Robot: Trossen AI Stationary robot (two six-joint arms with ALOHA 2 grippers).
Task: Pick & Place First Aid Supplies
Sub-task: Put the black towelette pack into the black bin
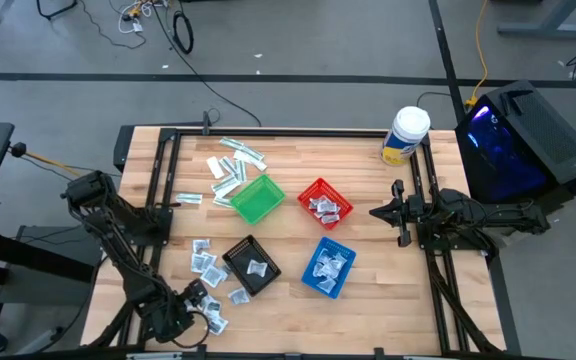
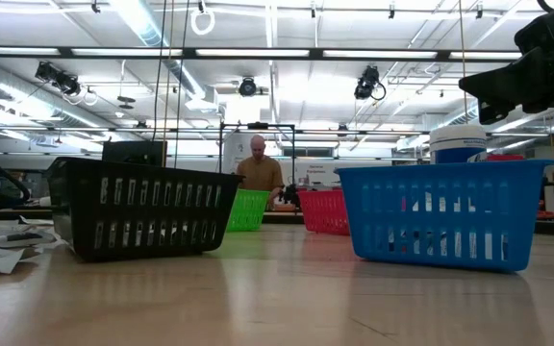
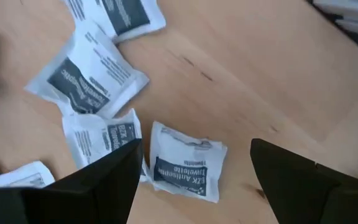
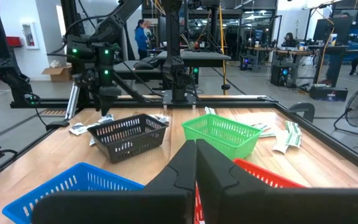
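Several white-and-blue sachets lie flat on the wooden table near its front left, and pale-green strips lie at the far left. My left gripper points steeply down over the front sachets, open. One sachet lies flat on the table beneath the gap between its fingers, and others lie beside it. In the high view that gripper is left of the black basket. My right gripper waits level at the table's right side, shut and empty.
Green, red and blue baskets stand mid-table; the red, blue and black ones hold sachets. A white-lidded tub stands at the far right. Bare wood lies between the baskets and the front edge. A person is beyond the table.
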